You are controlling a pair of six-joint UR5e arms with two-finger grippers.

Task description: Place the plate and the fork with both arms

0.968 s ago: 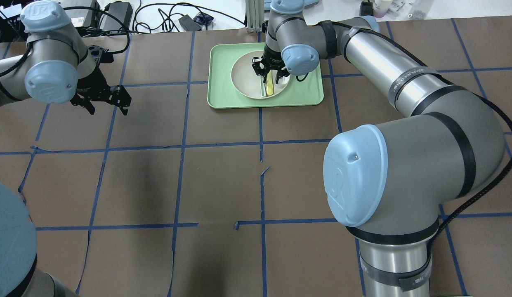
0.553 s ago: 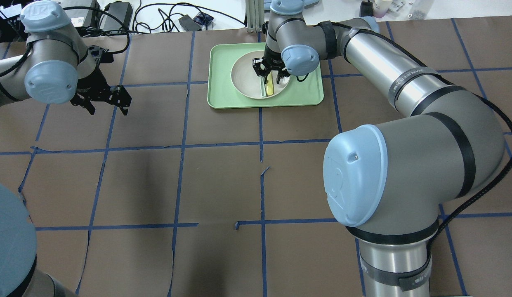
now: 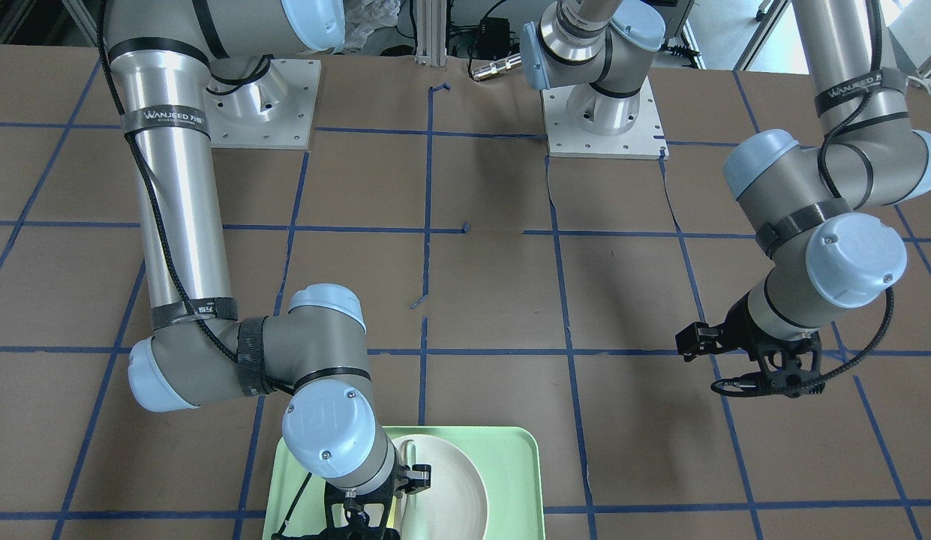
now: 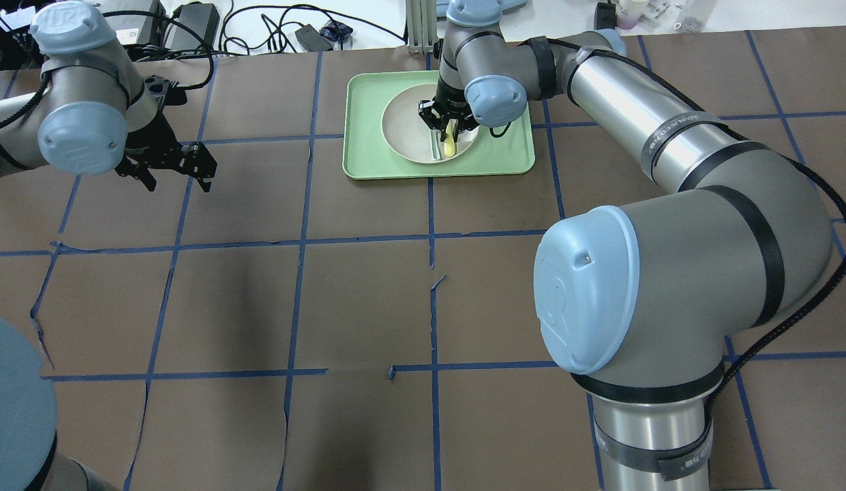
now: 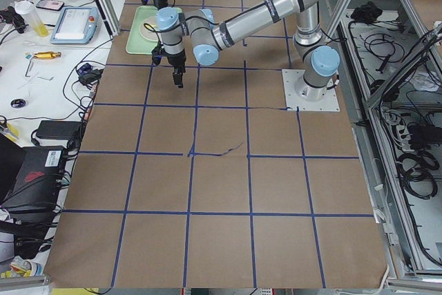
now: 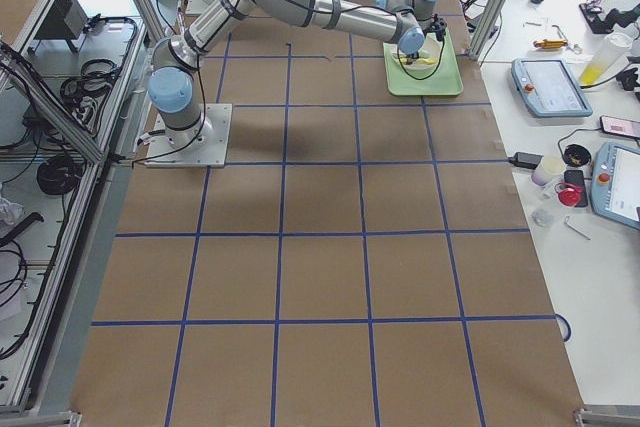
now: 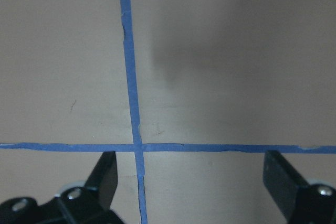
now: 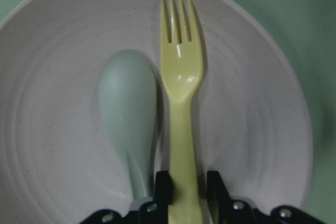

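Observation:
The off-white plate (image 4: 403, 129) lies in the mint-green tray (image 4: 368, 153) at the table's far side. The yellow fork (image 8: 181, 82) lies in the plate, tines away from my wrist, next to a pale grey-green spoon (image 8: 127, 108). My right gripper (image 4: 450, 125) is down over the plate, and its fingers (image 8: 163, 188) are closing on the fork's handle. The fork's end shows below the gripper in the overhead view (image 4: 450, 146). My left gripper (image 4: 169, 166) is open and empty, raised over bare table far left of the tray; its fingers (image 7: 105, 171) stand wide apart.
Brown table cover with a blue tape grid. Cables and power bricks (image 4: 191, 20) lie beyond the far edge. The plate (image 3: 454, 480) and tray (image 3: 514, 461) sit at the bottom edge of the front view, partly under my right wrist.
My right gripper's fingers have closed slightly further around the fork's handle. The left arm has barely shifted.

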